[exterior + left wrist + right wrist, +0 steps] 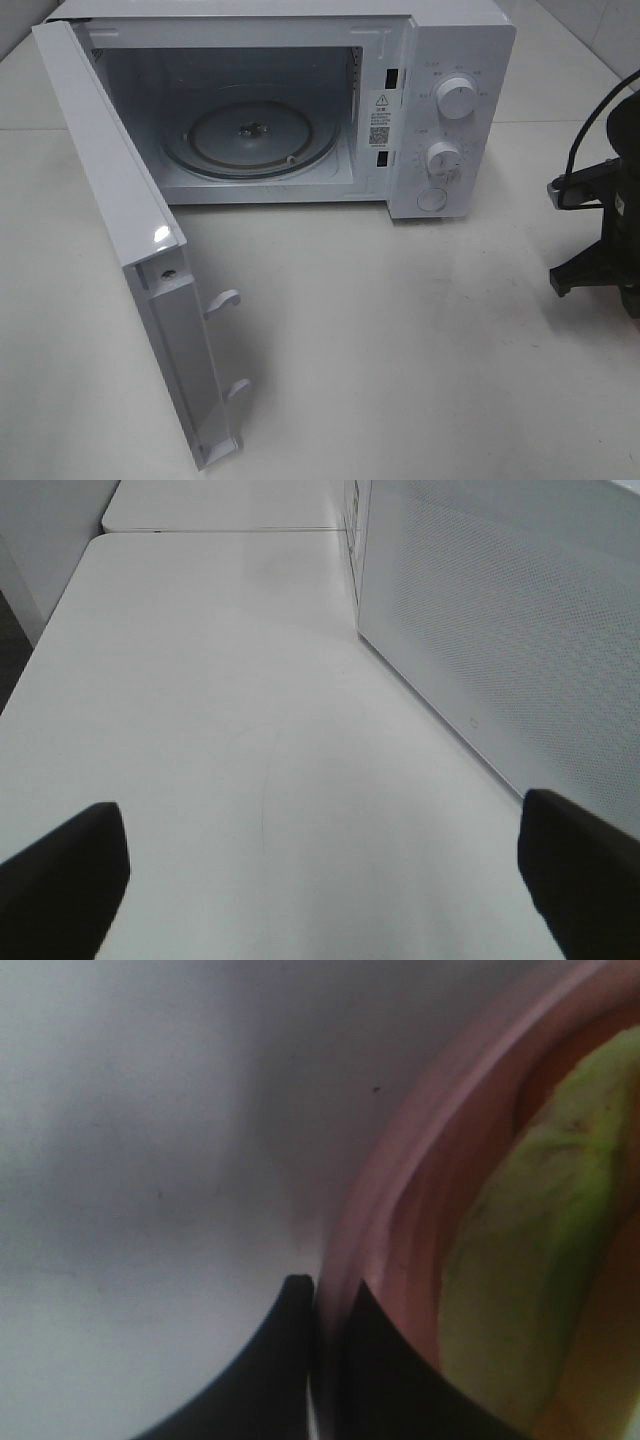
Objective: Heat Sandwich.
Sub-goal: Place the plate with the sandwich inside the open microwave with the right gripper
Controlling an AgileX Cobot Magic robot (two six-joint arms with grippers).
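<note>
In the right wrist view my right gripper [322, 1295] is shut on the rim of a round pink plate [400, 1180]. On the plate lies the sandwich [530, 1260], of which only green lettuce and a strip of orange show, blurred and very close. The exterior high view shows neither plate nor sandwich; only the black right arm [610, 220] appears at its right edge. My left gripper [320, 880] hangs open over bare table with nothing between its fingers [60, 880]. The left arm is out of the exterior high view.
A white microwave [450, 60] stands at the back of the white table [400, 340]. Its door [110, 200] is swung wide open toward the front left. Its glass turntable [250, 135] is bare. A white perforated microwave panel [500, 610] rises beside the left gripper.
</note>
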